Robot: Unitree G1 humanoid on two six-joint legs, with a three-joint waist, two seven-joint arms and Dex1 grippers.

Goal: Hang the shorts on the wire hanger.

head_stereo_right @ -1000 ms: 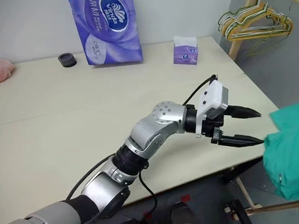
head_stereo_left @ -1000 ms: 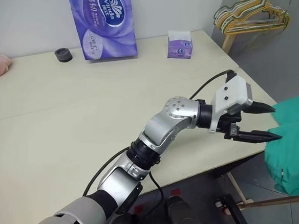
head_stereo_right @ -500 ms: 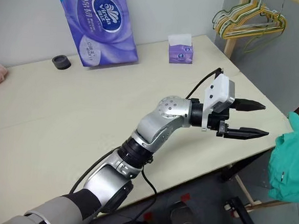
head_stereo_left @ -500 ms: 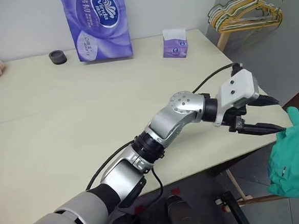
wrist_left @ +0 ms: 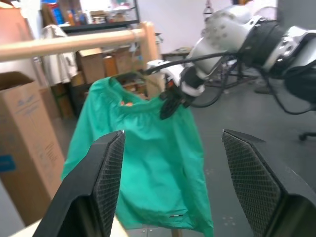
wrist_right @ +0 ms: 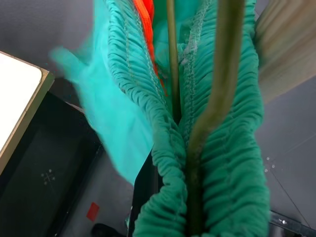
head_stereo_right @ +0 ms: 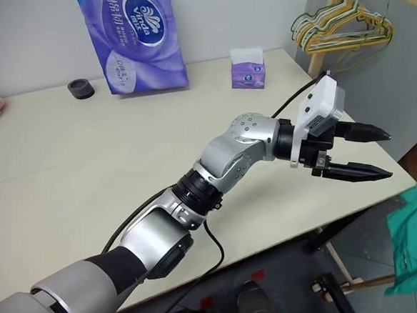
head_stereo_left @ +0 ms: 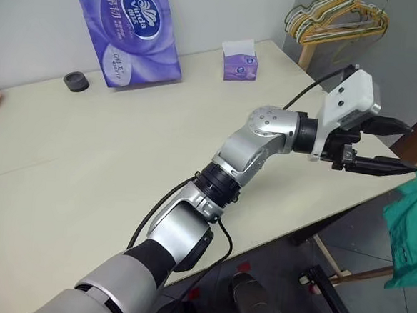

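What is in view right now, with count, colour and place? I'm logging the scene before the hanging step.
Teal-green fabric shorts: one, off the table's right edge, waistband gripped.
Thin olive-green wire hanger: one, inside the waistband.
Purple tissue-roll pack: one, table's far side.
Small purple tissue box: one, far right corner.
Black round cap: one, left of the pack.
Pastel yellow and green hangers: a bunch, on a wooden rack.
Cream table: one.
Cardboard boxes: several, brown, behind the shorts.
Left gripper: jaws open, empty.
Right gripper: jaws shut on the waistband.

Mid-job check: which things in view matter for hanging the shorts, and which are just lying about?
Belongs to the job:
- shorts, waistband pinched in the shut right gripper
- wire hanger, inside the waistband
- left gripper, open, empty

Lying about:
- tissue pack
- tissue box
- black cap
- pastel hangers
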